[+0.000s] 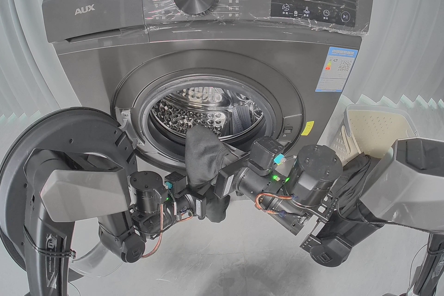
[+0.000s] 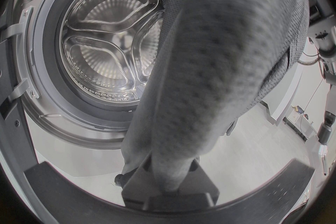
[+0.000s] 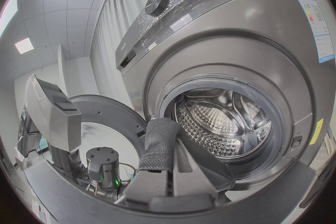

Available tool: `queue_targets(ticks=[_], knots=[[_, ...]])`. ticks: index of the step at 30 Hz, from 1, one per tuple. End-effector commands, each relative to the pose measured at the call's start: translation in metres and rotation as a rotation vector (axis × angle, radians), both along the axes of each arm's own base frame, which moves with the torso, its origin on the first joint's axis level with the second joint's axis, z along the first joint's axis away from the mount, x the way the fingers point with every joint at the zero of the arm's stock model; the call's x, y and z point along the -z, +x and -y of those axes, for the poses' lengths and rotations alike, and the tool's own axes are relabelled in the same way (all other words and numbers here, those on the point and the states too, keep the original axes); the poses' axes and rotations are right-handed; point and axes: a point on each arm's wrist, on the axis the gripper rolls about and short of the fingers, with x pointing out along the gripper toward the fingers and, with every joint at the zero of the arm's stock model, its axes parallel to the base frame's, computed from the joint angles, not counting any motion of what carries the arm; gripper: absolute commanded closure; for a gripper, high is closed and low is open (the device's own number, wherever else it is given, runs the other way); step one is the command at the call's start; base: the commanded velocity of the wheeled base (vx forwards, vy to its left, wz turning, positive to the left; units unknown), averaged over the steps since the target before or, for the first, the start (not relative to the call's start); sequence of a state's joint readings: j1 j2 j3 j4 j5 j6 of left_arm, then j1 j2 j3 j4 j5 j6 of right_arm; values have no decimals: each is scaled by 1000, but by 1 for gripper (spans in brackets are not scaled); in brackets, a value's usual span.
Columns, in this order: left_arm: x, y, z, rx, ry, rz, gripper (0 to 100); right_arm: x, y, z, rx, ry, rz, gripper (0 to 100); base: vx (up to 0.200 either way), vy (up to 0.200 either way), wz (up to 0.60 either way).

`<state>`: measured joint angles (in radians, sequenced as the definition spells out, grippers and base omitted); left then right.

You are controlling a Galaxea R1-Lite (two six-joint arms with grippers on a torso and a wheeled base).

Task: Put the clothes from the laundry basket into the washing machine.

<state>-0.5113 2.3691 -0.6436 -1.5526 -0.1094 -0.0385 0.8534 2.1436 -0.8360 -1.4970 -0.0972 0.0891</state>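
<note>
While held low before washing machine (image 1: pixel 203 56), left end effector (image 2: pixel 170 182), right end effector (image 3: pixel 170 179), both clamping dark garment (image 1: pixel 203 153)

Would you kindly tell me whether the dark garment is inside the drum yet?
Out: the dark grey knitted garment hangs in front of the grey washing machine, whose shiny steel drum looks empty.

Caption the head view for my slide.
Left gripper and right gripper hold a dark garment at the open mouth of the washing machine.

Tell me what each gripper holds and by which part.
Both hold one dark garment: the left gripper pinches a bunched fold at its lower part, the right gripper another fold just beside it.
</note>
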Motion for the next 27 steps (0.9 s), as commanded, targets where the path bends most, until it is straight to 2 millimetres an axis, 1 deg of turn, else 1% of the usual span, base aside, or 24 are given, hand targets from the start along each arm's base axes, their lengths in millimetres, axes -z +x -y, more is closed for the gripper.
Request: queue_targets(ticks=[1,2,5,6,7,8,12,13,16,17,18,22,23,25,27], knots=[[-2,2,-3,-13,-4,6,100,0,-1,3,3,-4,-3,100,0,0,0],[-3,3,-5,-25,-8,5,100,3,-2,9,14,-19,-17,100,0,0,0],[-6,4,-8,-48,-22,7,100,8,-4,15,20,-43,-38,100,0,0,0],[-10,7,-12,-78,-32,15,100,16,-6,23,31,-72,-63,100,0,0,0],[-11,7,-13,-83,-32,16,100,18,-6,25,33,-82,-69,100,0,0,0],[-13,9,-16,-107,-34,24,100,26,-9,32,42,-113,-94,100,0,0,0],[-25,6,-17,-113,-48,45,100,41,-14,44,54,-169,-147,100,0,0,0],[-25,6,-17,-113,-48,45,100,41,-14,44,54,-169,-147,100,0,0,0],[-38,2,-15,-101,-67,76,100,48,-16,49,61,-194,-172,100,0,0,0],[-38,2,-15,-101,-67,76,100,48,-16,49,61,-194,-172,0,0,0,0],[-45,1,-14,-98,-75,91,100,50,-16,51,66,-202,-179,0,0,0,0],[-50,-3,-11,-84,-82,101,100,51,-19,50,57,-202,-181,0,0,0,0],[-56,-8,-12,-82,-86,107,100,54,-23,52,49,-214,-190,0,0,0,0],[-63,-13,-14,-75,-87,119,100,62,-32,60,39,-263,-226,0,0,0,0],[-80,-22,-18,-63,-108,150,100,79,-46,73,32,-338,-290,0,0,0,0]])
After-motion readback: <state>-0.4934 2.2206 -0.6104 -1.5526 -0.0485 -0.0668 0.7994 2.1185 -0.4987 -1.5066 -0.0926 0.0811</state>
